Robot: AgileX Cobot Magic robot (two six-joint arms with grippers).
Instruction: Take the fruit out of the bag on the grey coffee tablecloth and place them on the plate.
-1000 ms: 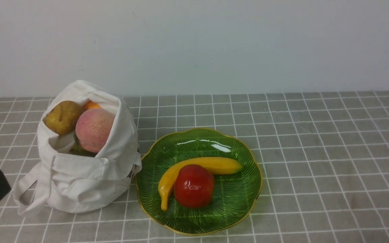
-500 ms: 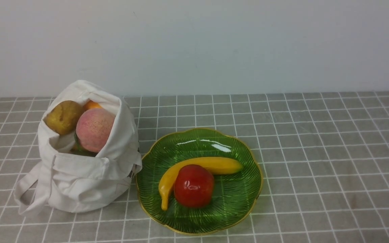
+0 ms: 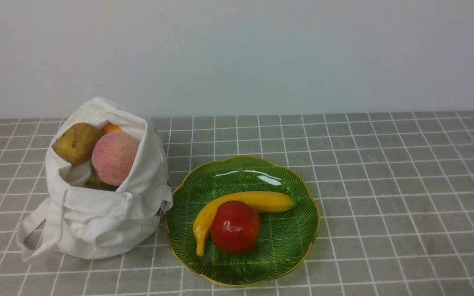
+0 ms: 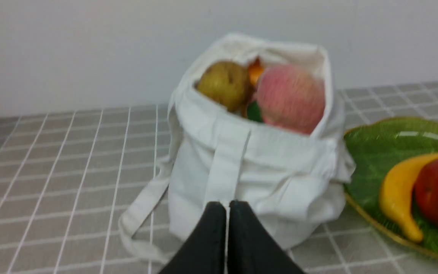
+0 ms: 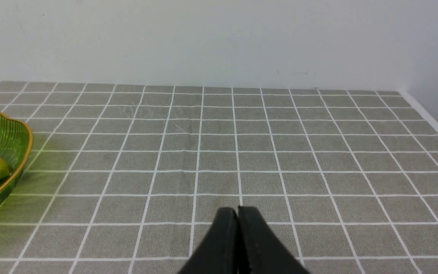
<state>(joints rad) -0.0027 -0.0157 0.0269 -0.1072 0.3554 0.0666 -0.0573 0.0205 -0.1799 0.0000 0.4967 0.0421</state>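
The white bag stands at the left on the grey coffee tablecloth. In its open mouth sit fruit: a pink peach, a brownish pear-like fruit and an orange piece. The green plate to its right holds a yellow banana and a red fruit. My left gripper is shut and empty, on the near side of the bag and apart from it. My right gripper is shut and empty over bare cloth, right of the plate.
A pale wall runs along the back of the table. The bag's strap handles lie loose on the cloth at its near left. The cloth's right edge meets the wall in the right wrist view.
The dark left gripper at the front view's left edge has slid down and out, leaving only a sliver at the bottom corner. The bag, fruit and plate have not moved.
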